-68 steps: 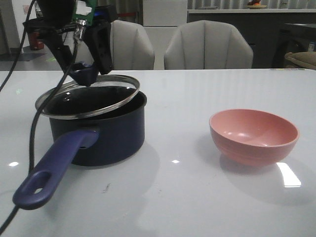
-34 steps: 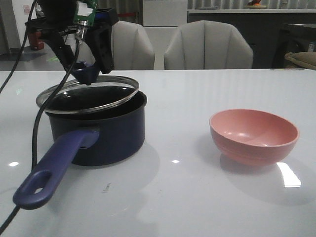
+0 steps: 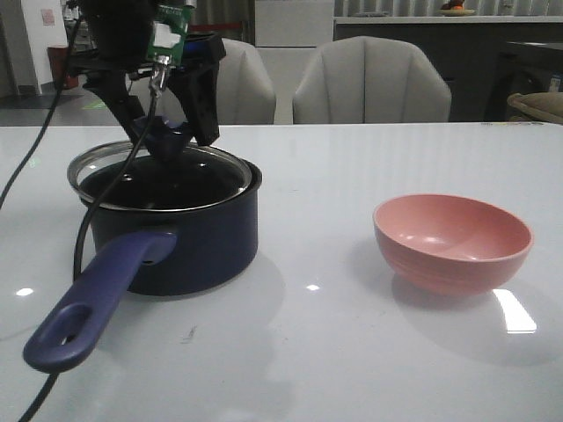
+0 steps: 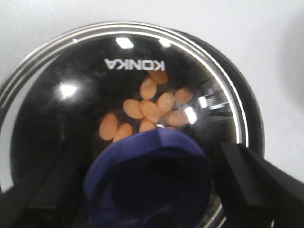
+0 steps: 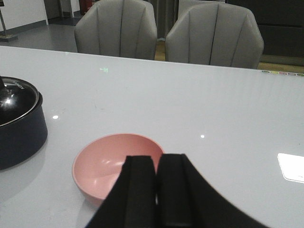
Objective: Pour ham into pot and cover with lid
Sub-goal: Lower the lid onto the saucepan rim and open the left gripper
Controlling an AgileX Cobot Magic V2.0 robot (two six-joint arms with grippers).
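Two jobs left for my left gripper (image 3: pixel 170 136): let go of the lid (image 3: pixel 163 167), then get it square on the pot (image 3: pixel 171 233). Front view: fingers are opening round the lid's navy knob (image 3: pixel 167 139), lid looks nearly level on the pot rim, maybe w/ a slight offset toward the handle (image 3: pixel 97 294) side, can't be sure. Best way, I reckon: open wide, no sideways drag, then check the steel rim sits all round.

Left wrist view: ham (image 4: pixel 147 111) lies inside the pot, orange bits seen thru the glass under the lid; knob (image 4: pixel 147 183) sits between my two fingers (image 4: pixel 259 185). Rim of the lid (image 4: pixel 237 114) looks a bit off-centre vs. the dark pot edge, so a small nudge may be needed.

Right wrist view: my right gripper (image 5: pixel 156 190) has its fingers pressed together, holding nothing, hanging on the near side of the pink bowl (image 5: pixel 116 164), well apart from the pot (image 5: pixel 19 128). Bowl looks empty. Chairs (image 5: pixel 166 31) stand beyond the table (image 5: pixel 213 99), far side from the pot. Only the cable near the pot handle could snag.
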